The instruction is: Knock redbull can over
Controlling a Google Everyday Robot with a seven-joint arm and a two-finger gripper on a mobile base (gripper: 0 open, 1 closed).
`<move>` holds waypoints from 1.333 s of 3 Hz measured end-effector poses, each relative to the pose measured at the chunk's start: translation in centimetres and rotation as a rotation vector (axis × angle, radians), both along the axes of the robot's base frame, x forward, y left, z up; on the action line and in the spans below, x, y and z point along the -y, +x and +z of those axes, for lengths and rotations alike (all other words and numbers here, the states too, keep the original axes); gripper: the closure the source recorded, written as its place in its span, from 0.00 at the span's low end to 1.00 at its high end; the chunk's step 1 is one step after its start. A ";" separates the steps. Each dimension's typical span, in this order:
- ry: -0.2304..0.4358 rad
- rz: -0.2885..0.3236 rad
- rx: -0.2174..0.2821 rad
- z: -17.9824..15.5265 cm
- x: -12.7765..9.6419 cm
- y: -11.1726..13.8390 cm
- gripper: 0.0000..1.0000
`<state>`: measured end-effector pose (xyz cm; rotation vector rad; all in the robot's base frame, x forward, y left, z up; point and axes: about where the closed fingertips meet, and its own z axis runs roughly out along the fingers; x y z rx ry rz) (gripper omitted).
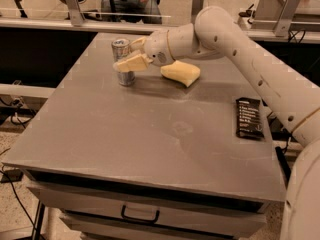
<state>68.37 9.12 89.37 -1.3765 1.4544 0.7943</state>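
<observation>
The redbull can (120, 50) is a slim silver can. It stands upright near the far left part of the grey table (150, 134). My gripper (126, 54) is at the can's right side, level with its upper half. Its cream fingers are spread. The near finger (131, 63) crosses in front of the can's middle and hides part of it. The other finger (138, 42) is beside the can's top, on its right. I cannot tell whether either finger touches the can.
A yellow sponge (181, 72) lies just right of the gripper. A flat black wrapper (248, 117) lies near the table's right edge. My white arm (250, 59) reaches in from the right over the table. Rails and frames run behind the far edge.
</observation>
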 end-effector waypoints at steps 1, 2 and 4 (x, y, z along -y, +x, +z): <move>0.027 -0.003 0.011 0.5 0.4 0.0 0.76; 0.020 -0.010 0.032 1.5 0.9 -0.1 0.98; -0.294 0.037 0.026 3.6 1.1 -3.0 1.00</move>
